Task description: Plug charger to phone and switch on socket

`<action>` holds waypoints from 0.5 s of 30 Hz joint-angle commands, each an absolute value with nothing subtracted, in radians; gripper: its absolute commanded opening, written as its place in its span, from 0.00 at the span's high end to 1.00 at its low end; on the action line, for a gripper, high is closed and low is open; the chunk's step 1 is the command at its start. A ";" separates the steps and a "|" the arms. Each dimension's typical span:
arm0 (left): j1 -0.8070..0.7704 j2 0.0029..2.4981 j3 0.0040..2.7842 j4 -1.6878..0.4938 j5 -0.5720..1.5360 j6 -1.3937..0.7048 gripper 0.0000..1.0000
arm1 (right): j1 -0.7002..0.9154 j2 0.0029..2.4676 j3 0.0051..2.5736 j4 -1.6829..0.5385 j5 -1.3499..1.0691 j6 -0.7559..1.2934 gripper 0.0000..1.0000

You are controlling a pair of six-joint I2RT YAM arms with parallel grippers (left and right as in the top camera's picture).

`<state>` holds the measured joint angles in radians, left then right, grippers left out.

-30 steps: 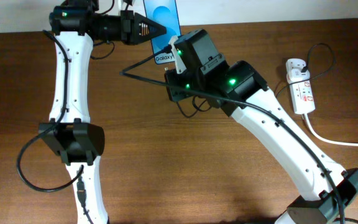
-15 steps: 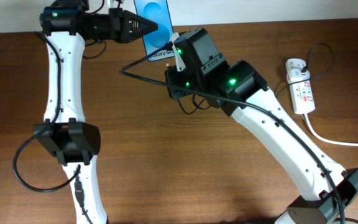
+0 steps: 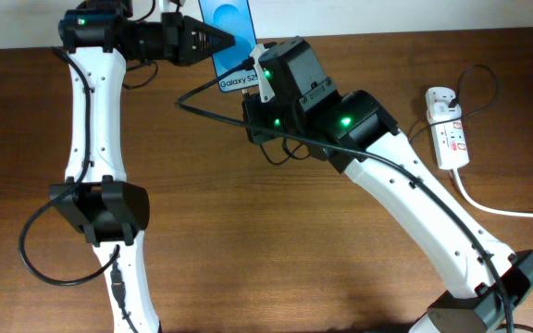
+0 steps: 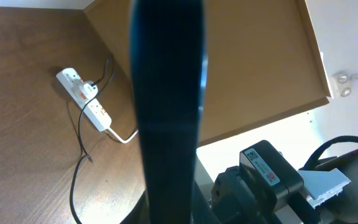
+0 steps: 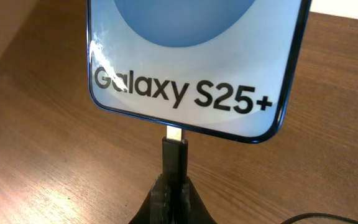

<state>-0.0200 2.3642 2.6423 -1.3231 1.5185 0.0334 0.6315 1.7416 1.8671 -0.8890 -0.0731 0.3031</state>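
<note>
While the phone (image 5: 191, 62) is clamped by the left gripper (image 3: 216, 42), the charger (image 5: 174, 158) is pinched by the right gripper (image 5: 173, 200).
Just above, the tip is not fully seated in the phone.

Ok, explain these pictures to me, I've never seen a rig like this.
These are two white robot arms at a wooden table, each ending in a two-finger gripper. The wide picture looks down from above; the other two come from cameras on the wrists. The left gripper holds a phone up off the table; its own wrist view sees the phone edge-on. The right gripper pinches the charger connector, whose metal tip is at the phone's bottom edge. On the table lies a white socket strip with a white plug in it.
</note>
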 commanded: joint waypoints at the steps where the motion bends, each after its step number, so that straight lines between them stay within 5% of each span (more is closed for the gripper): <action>1: -0.019 2.360 2.652 -1.319 1.567 0.038 1.00 | 0.633 1.717 1.880 -0.873 -0.078 0.296 0.96; 15: -0.019 2.360 2.652 -1.320 1.574 0.038 1.00 | 0.634 1.717 1.880 -0.883 -0.104 0.296 0.96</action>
